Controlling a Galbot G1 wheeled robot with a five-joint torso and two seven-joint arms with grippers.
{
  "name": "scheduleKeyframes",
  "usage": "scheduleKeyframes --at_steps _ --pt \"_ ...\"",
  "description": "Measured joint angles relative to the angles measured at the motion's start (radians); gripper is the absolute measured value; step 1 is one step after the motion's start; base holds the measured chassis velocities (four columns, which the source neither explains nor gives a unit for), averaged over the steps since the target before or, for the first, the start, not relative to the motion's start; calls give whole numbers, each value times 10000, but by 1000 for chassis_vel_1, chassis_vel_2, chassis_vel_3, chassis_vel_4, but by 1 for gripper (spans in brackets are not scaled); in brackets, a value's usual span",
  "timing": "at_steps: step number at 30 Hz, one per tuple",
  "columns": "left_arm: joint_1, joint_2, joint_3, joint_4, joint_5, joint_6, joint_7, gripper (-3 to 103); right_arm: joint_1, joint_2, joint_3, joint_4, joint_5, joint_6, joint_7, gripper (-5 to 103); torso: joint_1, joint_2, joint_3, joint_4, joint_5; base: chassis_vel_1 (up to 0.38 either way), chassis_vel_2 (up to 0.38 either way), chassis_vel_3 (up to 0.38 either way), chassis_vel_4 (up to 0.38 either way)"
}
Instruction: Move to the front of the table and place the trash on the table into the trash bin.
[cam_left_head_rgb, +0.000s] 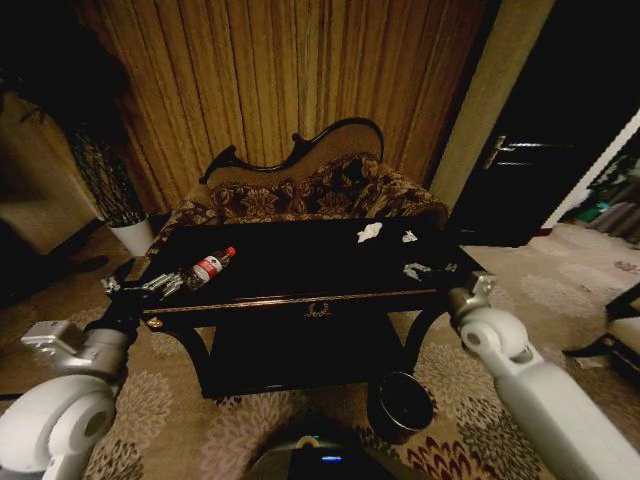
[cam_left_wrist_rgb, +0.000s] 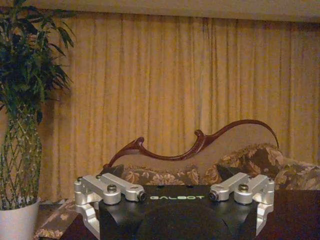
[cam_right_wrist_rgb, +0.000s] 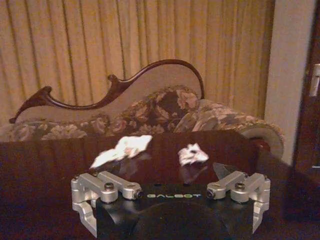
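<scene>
You had the robot already at the front of the table, so the drive looked done, but none of the clearing was. The bottle lay on its side at the table's left end, red cap toward the sofa. 2 white paper scraps, the larger scrap and the smaller scrap, sat on the right half of the top, well apart from the bottle. The trash bin stood on the carpet by the table's right front leg, with nothing visible inside it.

The left gripper hovered at the table's left front corner, just beside the bottle, its fingers spread and holding nothing. The right gripper hung over the right front edge, near the scraps, also apart and empty.

"GALBOT" could be read on each gripper body in the wrist views. The bottle's red-white label was too small to read.
</scene>
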Motion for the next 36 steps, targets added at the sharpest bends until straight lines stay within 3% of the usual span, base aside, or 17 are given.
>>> scheduleKeyframes --at_steps 5,10,13,20,36 --pt "28 39 73 0 10 0 3 100 1278 -373 -689 -901 621 -149 -12 100 1 0 0 1 -2 0 0 0 0" --pt "40 51 157 0 64 11 -9 100 2974 -472 -2067 -2321 849 -259 -64 100 2 -1 1 1 -2 0 0 0 0" --pt "51 35 245 0 163 18 -18 100 4210 -121 -3065 -3321 825 -413 -81 100 1 -1 1 1 0 0 0 0 0" --pt "49 -22 243 0 280 32 -38 100 5793 573 -4095 -4695 575 -607 -85 100 1 -1 1 4 -7 0 0 0 0" --pt "-130 -157 444 0 352 113 -164 100 6863 1008 -5016 -6577 118 -807 -89 100 1 -1 0 0 -2 0 0 0 0"
